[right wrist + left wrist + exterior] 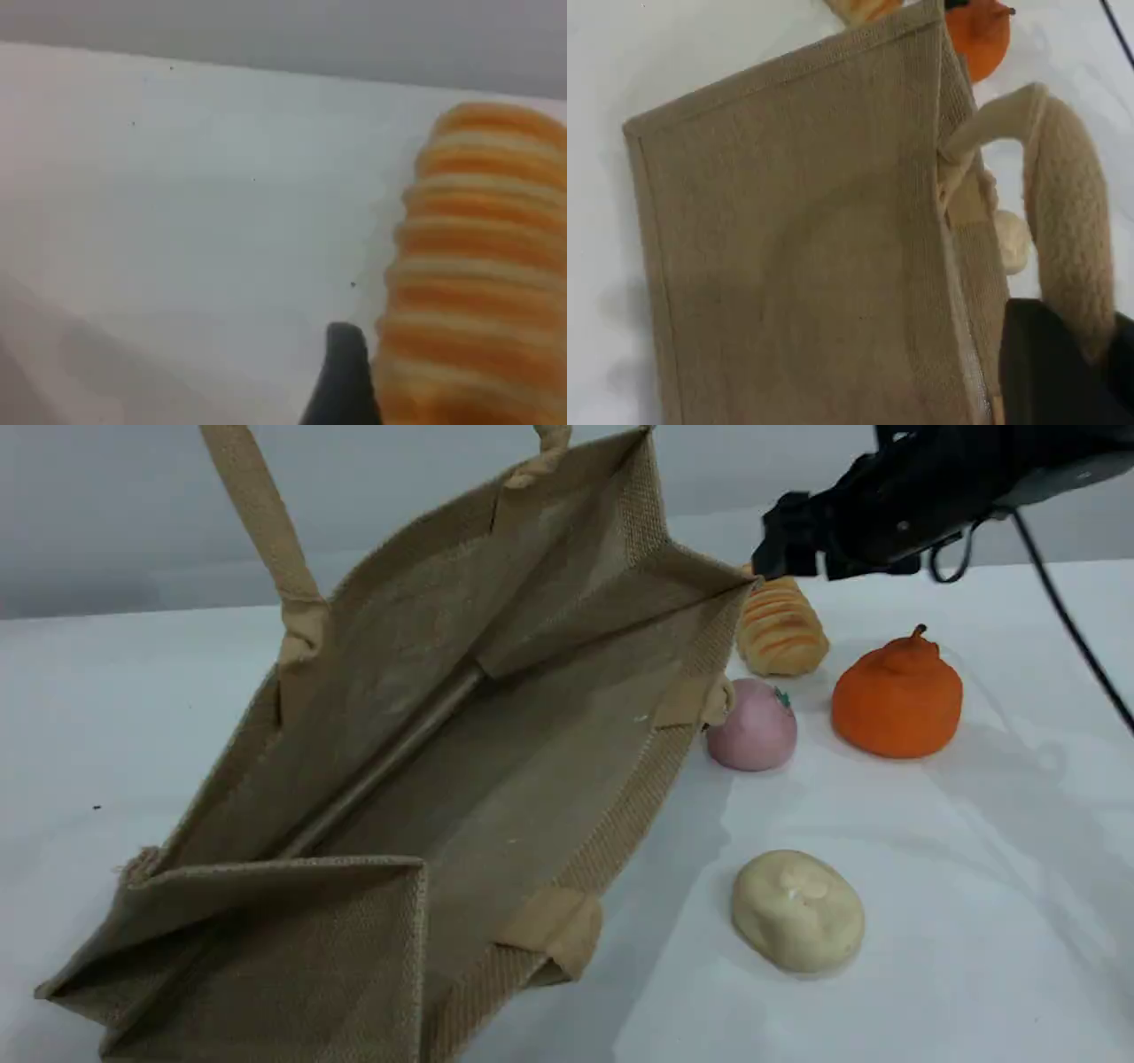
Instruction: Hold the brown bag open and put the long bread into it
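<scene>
The brown bag (399,646) lies tilted on the white table with its mouth gaping toward the camera. One beige handle (266,522) is pulled upward out of the frame. In the left wrist view my left gripper (1063,372) is shut on that handle (1067,204), above the bag's outer wall (797,248). The long bread (781,629), golden with orange stripes, lies just beyond the bag's right corner. My right gripper (780,549) hovers over its far end, open. In the right wrist view one fingertip (344,372) stands close beside the bread (478,266).
A pink ball (753,731) sits against the bag's right rim. An orange pumpkin-shaped toy (897,695) stands to its right. A pale cream lump (797,911) lies nearer the front. A black cable (1063,611) hangs from the right arm.
</scene>
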`<action>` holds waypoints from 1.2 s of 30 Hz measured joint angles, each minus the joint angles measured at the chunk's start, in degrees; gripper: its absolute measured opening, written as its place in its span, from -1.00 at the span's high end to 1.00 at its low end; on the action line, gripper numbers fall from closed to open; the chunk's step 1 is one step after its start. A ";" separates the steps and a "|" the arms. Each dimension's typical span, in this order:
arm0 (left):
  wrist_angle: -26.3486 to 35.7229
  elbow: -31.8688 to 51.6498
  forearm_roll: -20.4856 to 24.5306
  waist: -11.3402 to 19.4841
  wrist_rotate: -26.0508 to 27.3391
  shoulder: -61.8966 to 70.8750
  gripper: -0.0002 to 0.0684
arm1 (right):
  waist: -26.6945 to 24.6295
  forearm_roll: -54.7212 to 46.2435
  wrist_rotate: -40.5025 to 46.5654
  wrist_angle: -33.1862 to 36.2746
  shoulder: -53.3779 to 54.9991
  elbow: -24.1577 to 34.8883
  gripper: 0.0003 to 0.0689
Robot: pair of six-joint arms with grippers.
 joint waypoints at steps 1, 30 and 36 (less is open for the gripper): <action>0.00 0.00 0.04 0.00 0.00 0.00 0.73 | 0.00 0.12 0.00 0.00 0.70 -0.73 -0.47; -0.06 0.00 0.04 0.00 -1.51 0.00 0.73 | 0.08 0.30 -0.04 2.84 8.68 -4.69 0.57; -0.06 0.00 0.48 0.00 -1.61 0.00 0.73 | 0.08 0.24 -0.46 2.79 8.68 -4.64 0.58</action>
